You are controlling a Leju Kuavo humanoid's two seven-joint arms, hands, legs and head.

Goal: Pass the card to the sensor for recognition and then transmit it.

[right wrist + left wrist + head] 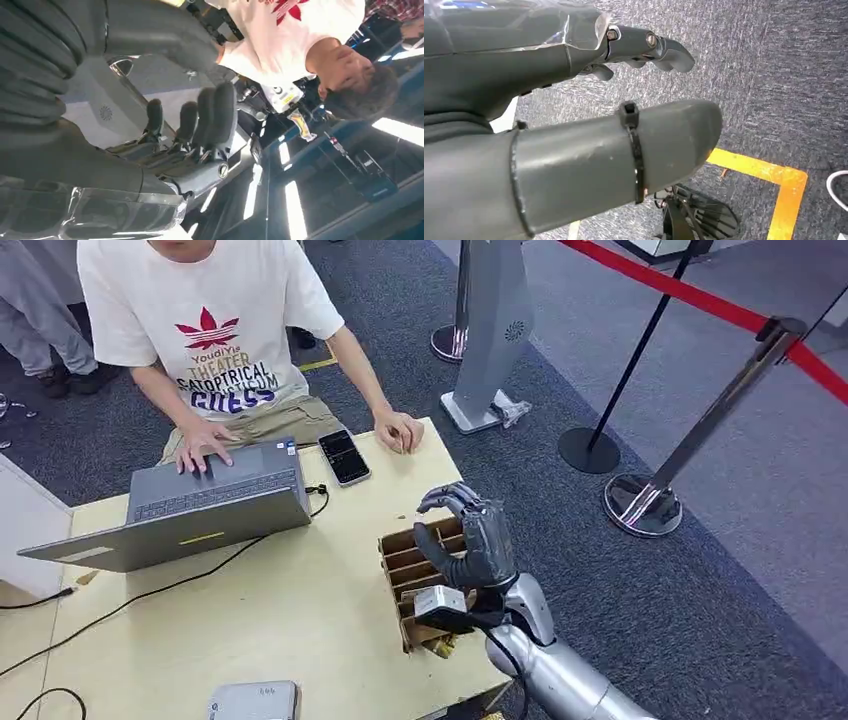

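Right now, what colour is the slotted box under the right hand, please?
Brown cardboard box, clearest in the head view.

A person [215, 330] in a white printed T-shirt sat at the table's [290, 610] twelve o'clock edge, one hand on an open grey laptop [190, 510] at about ten o'clock on the tabletop, the other fist resting on the wood near one o'clock. A black phone [345, 456] lay face up just beside the laptop, between it and that fist. Black cables [150, 590] trailed from the laptop toward eight o'clock. Beyond the table, on grey carpet, a grey kiosk stand [492, 335] stood at one o'clock. Stanchions [650, 495] carrying a red belt [700, 302] stood at two o'clock.
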